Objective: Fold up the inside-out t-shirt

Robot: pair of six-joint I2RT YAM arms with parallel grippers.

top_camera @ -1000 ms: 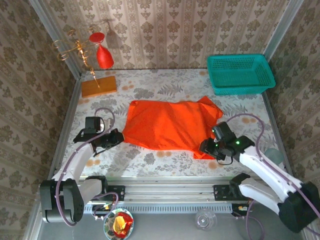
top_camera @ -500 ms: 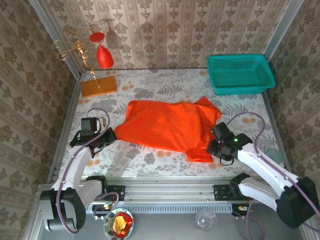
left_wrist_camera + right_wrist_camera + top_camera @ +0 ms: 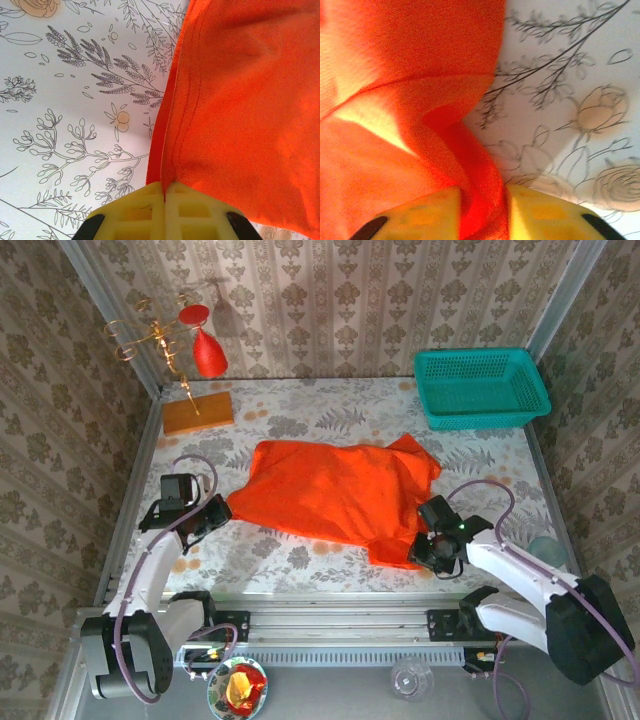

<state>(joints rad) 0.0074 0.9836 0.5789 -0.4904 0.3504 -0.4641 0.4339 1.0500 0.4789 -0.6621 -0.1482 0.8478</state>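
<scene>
Your left pincer (image 3: 165, 192) is clamping fully shut on a seamed edge of the inside-out t-shirt (image 3: 335, 490) near the desk's (image 3: 300, 405) left edge, probably so you are anchoring that end taut. Its orange cloth is lying spread across the desk's middle. Toward the near right, your right pincer (image 3: 482, 220) has its part-open jaws around a bunched fold, not yet squeezing it, likely for lifting that corner over.

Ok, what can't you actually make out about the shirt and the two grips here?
- Top view: the t-shirt covers its own underside, and the jaws of the left gripper and right gripper are too small to read.
- Left wrist view: the t-shirt runs off the top and right edges.
- Right wrist view: cloth near the lens is blurred, its bunched folds hiding the hem.
</scene>
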